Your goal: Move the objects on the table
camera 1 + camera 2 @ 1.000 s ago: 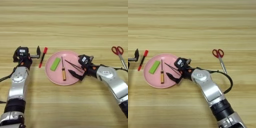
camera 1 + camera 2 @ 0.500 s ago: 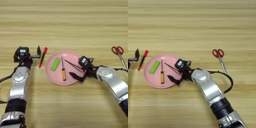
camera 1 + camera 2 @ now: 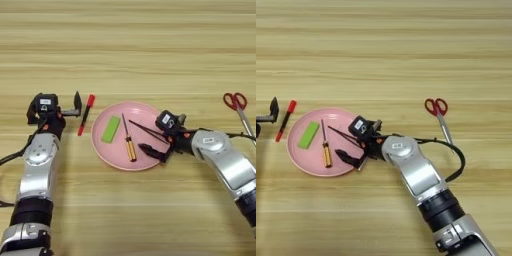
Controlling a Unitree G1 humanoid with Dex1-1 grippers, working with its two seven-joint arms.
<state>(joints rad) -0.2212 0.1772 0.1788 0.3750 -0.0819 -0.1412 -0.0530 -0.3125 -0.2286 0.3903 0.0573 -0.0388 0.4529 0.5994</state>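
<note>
A pink plate (image 3: 102,150) lies on the table (image 3: 130,45), left of centre. In it are a flat green block (image 3: 111,129), a small orange-handled screwdriver (image 3: 128,144) and thin black tweezers (image 3: 146,129). A red marker (image 3: 86,114) lies on the wood just left of the plate. My right gripper (image 3: 159,145) reaches over the plate's right rim, open. Its lower finger (image 3: 150,151) rests in the plate, and the tweezers' rear end lies at the upper finger. My left gripper (image 3: 55,107) stands open left of the marker, holding nothing.
Red-handled scissors (image 3: 237,106) lie on the table at the far right, beyond my right forearm (image 3: 225,162). My left arm (image 3: 36,170) runs along the left side toward the near edge.
</note>
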